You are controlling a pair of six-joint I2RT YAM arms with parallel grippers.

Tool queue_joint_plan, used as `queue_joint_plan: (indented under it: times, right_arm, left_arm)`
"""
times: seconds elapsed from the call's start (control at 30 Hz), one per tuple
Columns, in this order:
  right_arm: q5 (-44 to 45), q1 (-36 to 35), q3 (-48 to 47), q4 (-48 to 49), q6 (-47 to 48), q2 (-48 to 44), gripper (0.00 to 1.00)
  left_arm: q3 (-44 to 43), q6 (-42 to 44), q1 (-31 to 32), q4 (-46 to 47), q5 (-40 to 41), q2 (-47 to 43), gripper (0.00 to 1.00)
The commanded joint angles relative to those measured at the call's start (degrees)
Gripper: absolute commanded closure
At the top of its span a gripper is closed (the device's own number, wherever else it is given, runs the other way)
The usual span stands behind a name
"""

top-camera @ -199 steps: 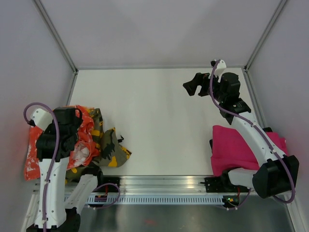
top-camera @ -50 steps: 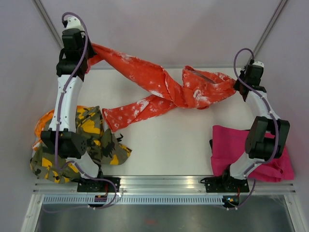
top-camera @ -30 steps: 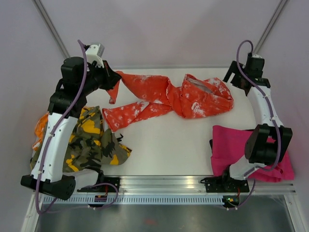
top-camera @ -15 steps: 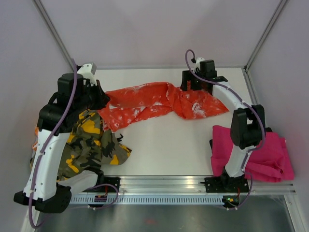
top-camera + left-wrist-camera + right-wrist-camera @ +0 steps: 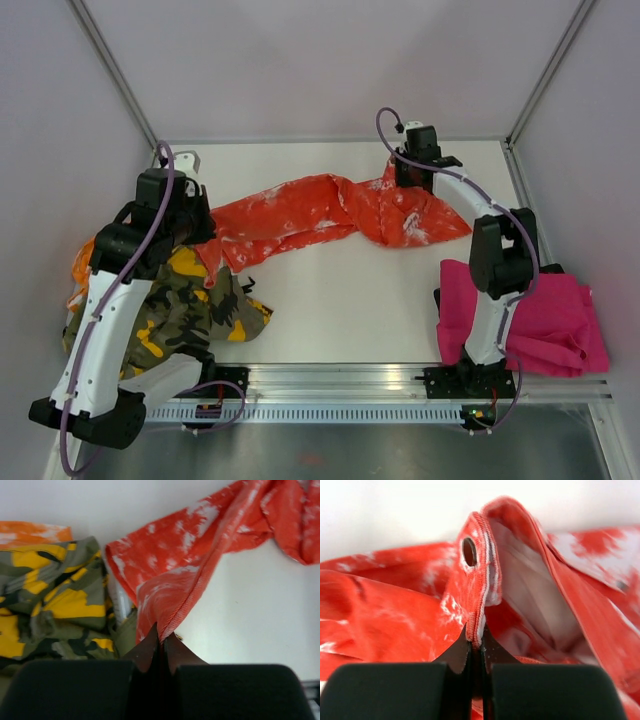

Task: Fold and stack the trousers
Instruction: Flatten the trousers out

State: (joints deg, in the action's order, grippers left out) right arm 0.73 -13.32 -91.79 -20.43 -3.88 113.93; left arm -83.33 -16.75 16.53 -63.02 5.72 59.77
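- Lying across the far half of the table: orange trousers, bunched, strung left to right between the two claws.
- Left gripper: jaws pressed together, pinching a fold of the leg at the cloth's left end, right beside the camo trousers.
- Right gripper: jaws pressed together on a stitched edge at the cloth's far right end. The cloth stands up from the tips.
- Right wrist view only: an eyelet in that stitched edge, just above the pinch, with pale inner cloth behind it.
- Left wrist view only: the leg runs away up and right from the tips, and the camo heap meets it on the left.
- Top view only: pink trousers heaped at the near right by the right arm's base, apart from the orange pair. The camo heap sits near left, partly under the left arm.
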Motion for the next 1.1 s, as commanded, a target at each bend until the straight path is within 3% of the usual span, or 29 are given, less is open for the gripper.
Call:
queue_joint_plan:
  times: [0.0, 0.13, 0.2, 0.3, 0.37, 0.4, 0.53, 0.57, 0.6, 0.63, 0.67, 0.7, 0.8, 0.93, 1.07]
  right_arm:
    - [10.7, 1.2, 4.1, 2.2, -1.0, -12.1, 1.0]
    - [17.0, 5.7, 10.5, -1.9, -6.3, -24.5, 1.0]
    - [21.4, 9.6, 14.3, -7.7, -9.2, -31.6, 1.0]
    - [22.6, 16.6, 19.6, -15.5, -13.1, -39.8, 1.0]
    - [23.2, 18.3, 24.3, -18.3, -14.1, -45.2, 0.99]
    - [23.3, 18.3, 25.9, -20.4, -14.6, -46.7, 0.97]
    - [20.7, 18.2, 34.2, -22.7, -18.0, -53.2, 0.89]
    - [19.6, 18.2, 36.1, -22.9, -18.8, -54.8, 0.83]
    - [18.2, 18.2, 36.6, -23.0, -18.5, -55.3, 0.7]
    - [15.8, 18.3, 36.7, -23.0, -18.3, -55.7, 0.34]
    - [15.0, 18.3, 35.1, -23.2, -17.7, -55.5, 0.17]
    - [14.4, 18.3, 33.5, -24.0, -16.9, -55.0, 0.06]
    - [11.6, 18.3, 22.7, -24.9, -14.1, -50.7, 0.02]
    - [9.5, 18.3, 5.4, -24.1, -12.3, -40.5, 0.02]
    - [13.4, 18.5, 3.5, -15.2, -11.1, -32.1, 0.02]
  left_arm:
    - [-1.8, 3.5, 0.1, 1.2, 12.6, -2.2, 0.98]
    - [-2.0, 7.9, -0.1, 8.1, 26.1, -4.1, 0.98]
    - [1.5, 13.6, -0.1, 17.9, 33.0, -6.4, 0.98]
    - [9.0, 25.3, -0.1, 34.4, 36.1, -9.1, 0.98]
    - [13.5, 29.3, 0.0, 40.8, 32.0, -10.4, 0.98]
    - [14.8, 31.8, -0.1, 41.9, 24.3, -11.2, 0.98]
    - [23.2, 34.1, 0.0, 47.3, 7.1, -19.5, 0.98]
    - [25.1, 34.1, -0.1, 47.6, 4.5, -20.7, 0.93]
    - [25.7, 33.4, -0.1, 47.2, 1.3, -21.9, 0.8]
    - [25.9, 32.8, -0.1, 46.8, 0.4, -22.7, 0.52]
    - [25.9, 32.6, -0.1, 46.1, -0.8, -24.1, 0.09]
    - [25.6, 32.7, -0.1, 44.9, -2.9, -24.5, 0.01]
    - [20.9, 30.0, -0.1, 42.6, 0.4, -22.8, 0.0]
    - [5.3, 22.2, -0.1, 37.0, 9.1, -11.5, 0.0]
    - [-3.8, 17.5, -0.1, 32.9, 4.7, 3.7, 0.0]
